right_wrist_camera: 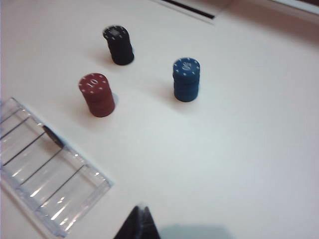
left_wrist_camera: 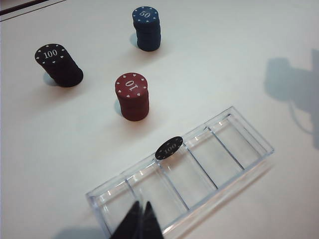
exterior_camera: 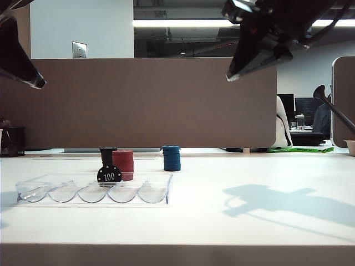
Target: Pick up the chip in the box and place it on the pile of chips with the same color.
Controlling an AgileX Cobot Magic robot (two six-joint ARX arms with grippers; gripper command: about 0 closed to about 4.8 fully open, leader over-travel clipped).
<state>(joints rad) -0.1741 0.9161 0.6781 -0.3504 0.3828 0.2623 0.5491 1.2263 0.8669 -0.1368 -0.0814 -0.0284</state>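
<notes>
Nearest the exterior camera lies the clear box (exterior_camera: pixel 94 191) on the desk (exterior_camera: pixel 249 221), its long axis running left to right. The black 100 chip (exterior_camera: pixel 109 175) stands on edge against its far wall, in a middle groove. The left gripper (left_wrist_camera: pixel 141 219), jaws pressed together and empty, hangs above the box's near side. The right gripper (right_wrist_camera: pixel 139 224) hovers high, right of the blue stack (exterior_camera: pixel 171 158); its jaws look closed too. The red stack (exterior_camera: pixel 122 164) half hides the black pile (exterior_camera: pixel 106 155) behind it.
</notes>
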